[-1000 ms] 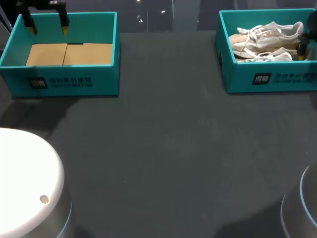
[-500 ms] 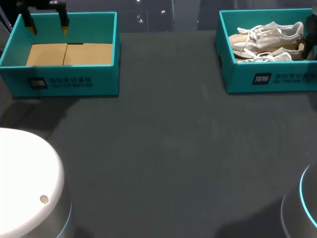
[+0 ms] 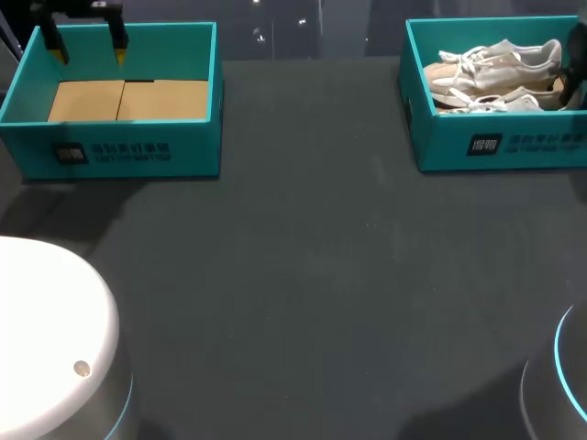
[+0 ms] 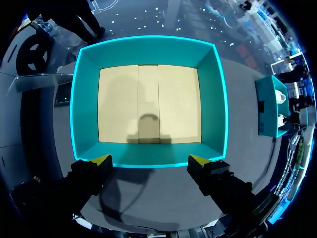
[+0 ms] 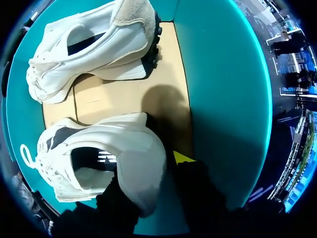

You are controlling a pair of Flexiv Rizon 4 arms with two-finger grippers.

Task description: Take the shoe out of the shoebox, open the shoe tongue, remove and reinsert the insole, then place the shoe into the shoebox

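Two white shoes lie in the teal shoebox (image 3: 495, 147) at the back right: a far shoe (image 3: 495, 60) and a near shoe (image 3: 500, 103). My right gripper (image 3: 567, 90) reaches into the box's right end. In the right wrist view the right gripper (image 5: 148, 171) is shut on the heel of the near shoe (image 5: 89, 148), one finger inside the shoe and the yellow-tipped one outside it. The far shoe (image 5: 89, 44) lies ahead on the cardboard floor. My left gripper (image 3: 89, 50) hangs open over the back rim of an empty teal box (image 3: 119, 151); the left gripper (image 4: 151, 159) holds nothing.
The empty box (image 4: 148, 42) has a bare cardboard floor. The shoebox wall (image 5: 223, 99) stands close beside my right gripper. The dark table (image 3: 321, 275) stretches between the boxes. A white rounded arm base (image 3: 46, 330) fills the front left, and another base (image 3: 559, 385) sits at the front right.
My right gripper's fingers have closed in on the near shoe's heel, and that shoe has shifted slightly. The left arm has not moved.
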